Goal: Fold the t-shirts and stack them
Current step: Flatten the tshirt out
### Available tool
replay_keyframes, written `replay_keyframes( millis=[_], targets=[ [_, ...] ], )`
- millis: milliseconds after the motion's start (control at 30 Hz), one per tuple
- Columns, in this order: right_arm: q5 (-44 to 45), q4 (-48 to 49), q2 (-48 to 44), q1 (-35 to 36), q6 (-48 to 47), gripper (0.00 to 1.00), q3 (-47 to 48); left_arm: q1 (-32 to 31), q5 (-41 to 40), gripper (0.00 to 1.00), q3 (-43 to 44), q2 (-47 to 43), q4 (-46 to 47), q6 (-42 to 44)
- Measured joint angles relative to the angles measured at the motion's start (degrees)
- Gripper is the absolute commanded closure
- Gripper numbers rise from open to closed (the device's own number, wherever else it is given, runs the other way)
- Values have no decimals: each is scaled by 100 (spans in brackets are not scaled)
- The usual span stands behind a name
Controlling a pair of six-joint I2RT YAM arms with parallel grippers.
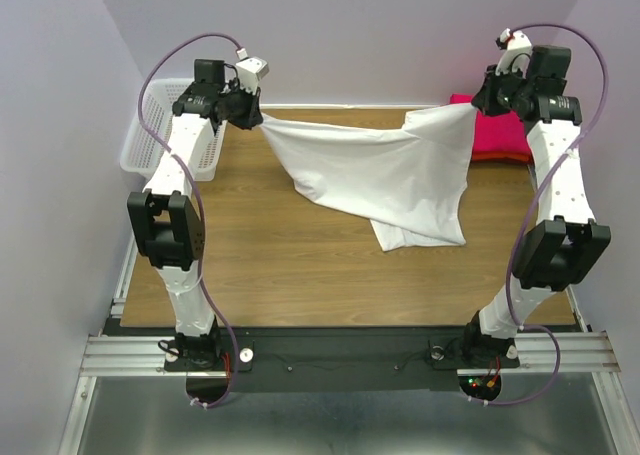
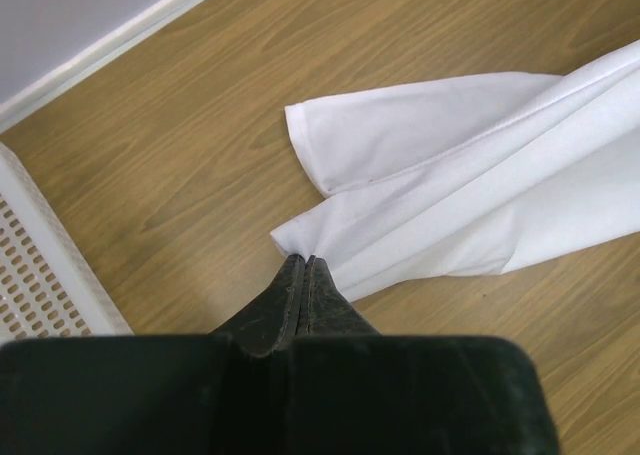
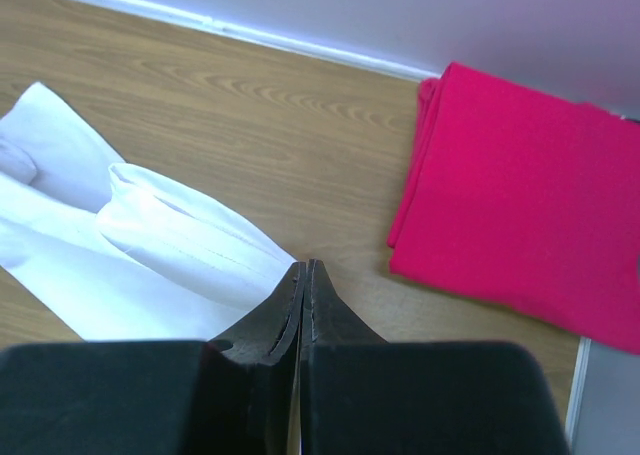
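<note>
A white t-shirt hangs stretched between both grippers above the back of the table, its lower part draped onto the wood. My left gripper is shut on its left corner; in the left wrist view the gripper pinches the white cloth. My right gripper is shut on the right corner; in the right wrist view the gripper pinches the cloth. A folded red-pink t-shirt lies at the back right, also in the right wrist view.
A white plastic lattice basket stands at the back left edge, its rim in the left wrist view. The wooden table is bordered by purple walls at the back and sides.
</note>
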Motion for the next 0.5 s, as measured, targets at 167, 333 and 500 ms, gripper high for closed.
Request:
replay_keyframes(
  millis=[167, 333, 500],
  targets=[
    [24, 0, -70, 0, -7, 99, 181, -2, -9, 100, -2, -431, 173, -116],
    [186, -55, -568, 0, -13, 99, 157, 0, 57, 100, -96, -1233, 376, -151],
    [407, -46, -1851, 0, -83, 99, -216, 0, 101, 100, -1064, -2662, 741, -140]
  ],
)
